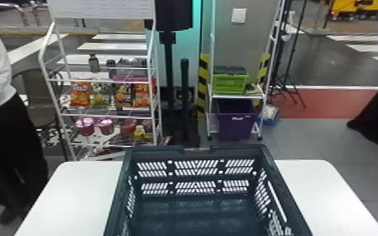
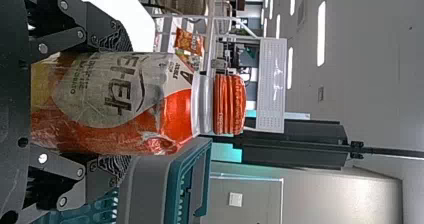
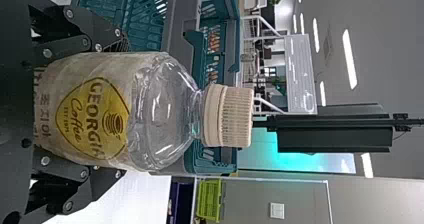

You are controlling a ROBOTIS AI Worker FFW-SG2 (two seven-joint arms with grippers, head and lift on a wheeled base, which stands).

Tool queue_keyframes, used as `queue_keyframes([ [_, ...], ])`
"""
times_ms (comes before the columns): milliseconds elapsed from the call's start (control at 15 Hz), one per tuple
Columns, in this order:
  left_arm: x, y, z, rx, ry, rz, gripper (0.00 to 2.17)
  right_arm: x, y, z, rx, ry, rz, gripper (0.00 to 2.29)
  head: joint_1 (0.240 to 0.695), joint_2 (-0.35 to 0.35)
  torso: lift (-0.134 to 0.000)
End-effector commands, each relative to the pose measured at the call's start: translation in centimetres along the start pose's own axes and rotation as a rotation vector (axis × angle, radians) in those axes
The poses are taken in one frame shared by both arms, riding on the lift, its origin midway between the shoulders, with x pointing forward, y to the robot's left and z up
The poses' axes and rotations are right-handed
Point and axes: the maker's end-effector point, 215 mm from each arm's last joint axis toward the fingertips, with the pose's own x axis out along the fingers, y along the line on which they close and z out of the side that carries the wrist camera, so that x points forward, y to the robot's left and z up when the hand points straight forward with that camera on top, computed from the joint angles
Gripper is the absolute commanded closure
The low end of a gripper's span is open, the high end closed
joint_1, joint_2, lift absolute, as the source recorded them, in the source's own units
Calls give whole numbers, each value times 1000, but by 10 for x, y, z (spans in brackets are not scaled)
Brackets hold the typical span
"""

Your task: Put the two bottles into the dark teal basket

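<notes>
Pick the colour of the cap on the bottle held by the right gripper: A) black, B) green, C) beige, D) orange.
C, since the cap on the bottle between the jaws of the right gripper is pale beige, while the orange cap belongs to the other bottle.

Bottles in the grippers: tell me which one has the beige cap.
The clear bottle, held in the right gripper. Its beige cap sets it apart; the red bottle, held in the left gripper, has an orange cap.
</notes>
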Motion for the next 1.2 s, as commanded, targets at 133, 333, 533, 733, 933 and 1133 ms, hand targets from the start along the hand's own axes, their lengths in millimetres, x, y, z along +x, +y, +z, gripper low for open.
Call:
queue_keyframes([
  [133, 1, 1, 0, 1, 0, 0, 2148, 0, -2, 0, -1, -1, -6, 2223, 499, 0, 0],
  [333, 2, 1, 0, 0, -2, 1, 2148, 1, -2, 2, -3, -5, -6, 2223, 499, 0, 0],
  [533, 3, 1, 1, 0, -5, 1, 2148, 3, -3, 7, -5, -13, -5, 2223, 499, 0, 0],
  [733, 4, 0, 1, 3, 0, 0, 2148, 9, -7, 31, -29, -58, -6, 2223, 499, 0, 0],
  [933, 3, 2, -1, 5, 6, -3, 2148, 18, -5, 73, -57, -126, 2, 2223, 499, 0, 0],
  [1133, -1, 2, -3, 8, 12, -4, 2148, 29, -7, 101, -66, -181, -7, 2223, 499, 0, 0],
])
